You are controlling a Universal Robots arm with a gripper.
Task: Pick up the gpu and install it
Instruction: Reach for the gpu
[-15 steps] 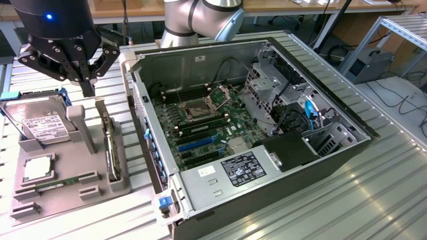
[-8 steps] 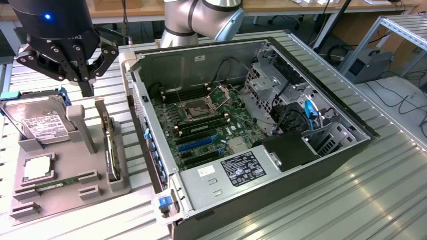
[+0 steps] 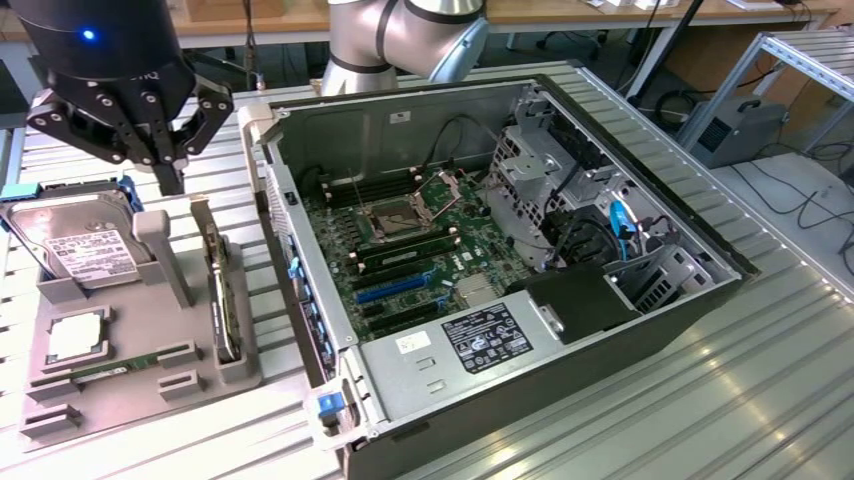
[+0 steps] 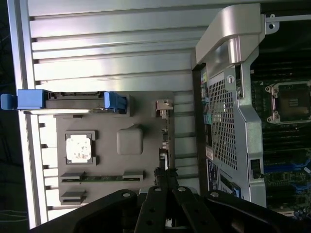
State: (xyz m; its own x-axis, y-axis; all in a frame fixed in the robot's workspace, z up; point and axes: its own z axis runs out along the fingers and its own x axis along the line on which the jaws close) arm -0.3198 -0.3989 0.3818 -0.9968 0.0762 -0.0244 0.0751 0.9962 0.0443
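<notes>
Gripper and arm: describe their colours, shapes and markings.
The gripper is black: a round body with a blue light and pale lettering, and jointed link fingers with small pivot pins. The arm is silver-grey tubing with darker grey joint caps.

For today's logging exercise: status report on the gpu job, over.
Gripper over holder, jaws shut, empty. Gpu on edge in holder slot, untouched. Hard drive stands alongside; case open.
</notes>
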